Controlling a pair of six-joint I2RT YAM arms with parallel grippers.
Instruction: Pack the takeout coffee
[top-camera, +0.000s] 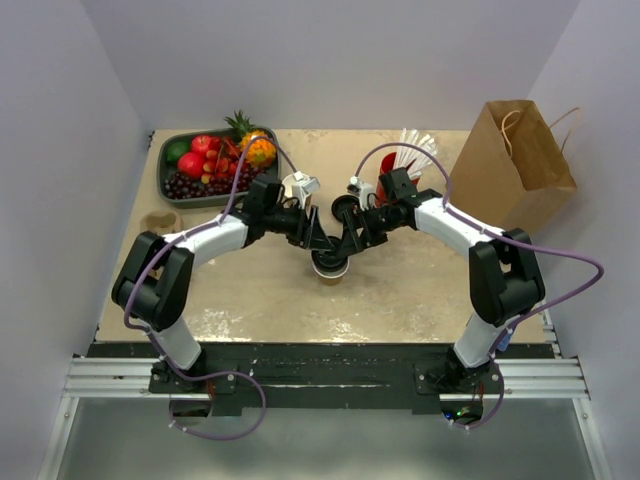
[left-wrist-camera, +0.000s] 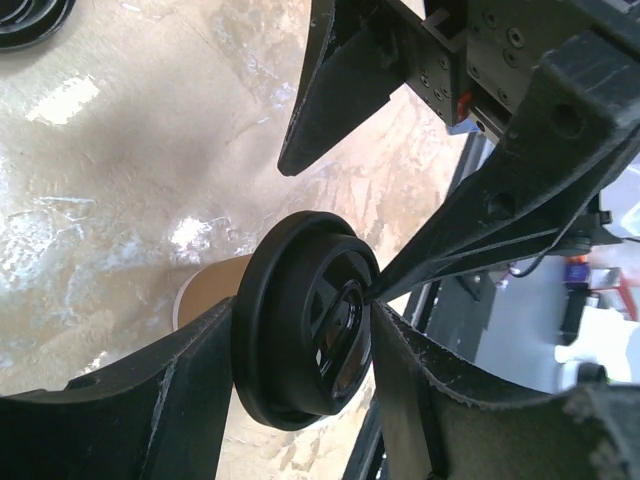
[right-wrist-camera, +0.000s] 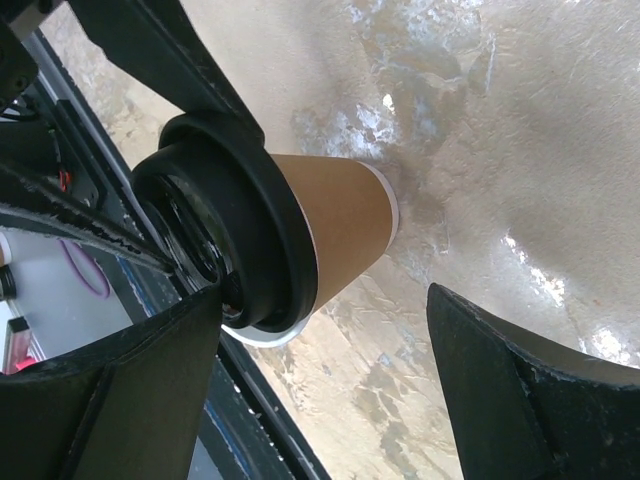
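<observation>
The table (top-camera: 250, 300) carries a bag (top-camera: 510, 165) at the right. The right gripper (right-wrist-camera: 325, 295) gapes wide around the coffee (right-wrist-camera: 340, 220), which stands upright mid-table. The left gripper (left-wrist-camera: 305, 310) closely brackets the lid (left-wrist-camera: 300, 345); whether it grips, I cannot tell.

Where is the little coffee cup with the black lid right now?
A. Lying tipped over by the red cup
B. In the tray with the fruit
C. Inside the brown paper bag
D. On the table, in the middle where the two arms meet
D: the takeout coffee stands upright on the table, under the tips of both arms. It is well apart from the brown paper bag and the fruit tray.
</observation>
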